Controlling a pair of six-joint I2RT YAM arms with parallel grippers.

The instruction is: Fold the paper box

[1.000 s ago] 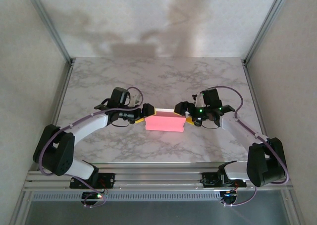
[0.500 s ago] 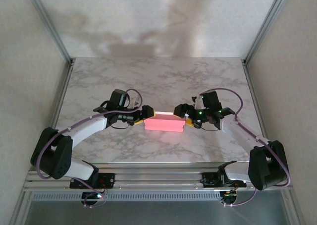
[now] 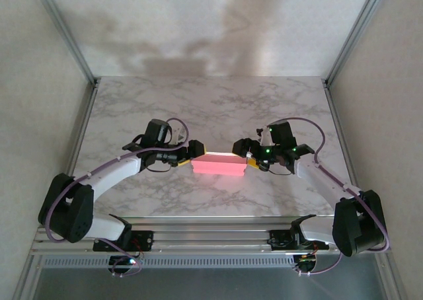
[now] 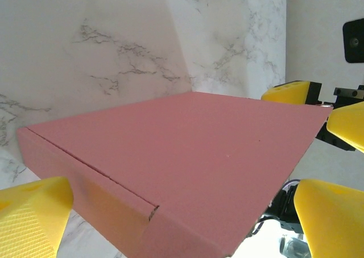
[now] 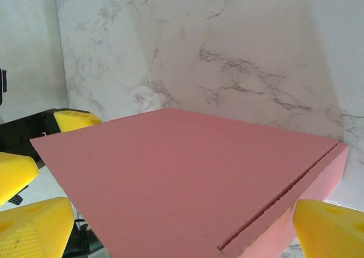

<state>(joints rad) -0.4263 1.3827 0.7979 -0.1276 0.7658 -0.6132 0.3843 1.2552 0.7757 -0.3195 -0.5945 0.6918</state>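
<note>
Finds the paper box (image 3: 219, 165) closed and pink, at the middle of the surface (image 3: 218, 108) between the two arms. Looks lower and flatter than a second ago, likely settled down. Leaves left fingers (image 4: 31, 215) and right fingers (image 5: 34, 227) spread wide open, straddling its ends, gripping nothing. Suggests a fold essentially finished.

- Soft, even light is pouring down over the marble table (image 3: 218, 102), with no harsh glare.
- Blurry grey shadows are spreading across the back wall (image 3: 198, 36).
- In the wrist views, the yellow fingertips (image 4: 28, 212) are sitting out of focus at the corners.
- The left wrist view's bottom edge is blowing out to white.
</note>
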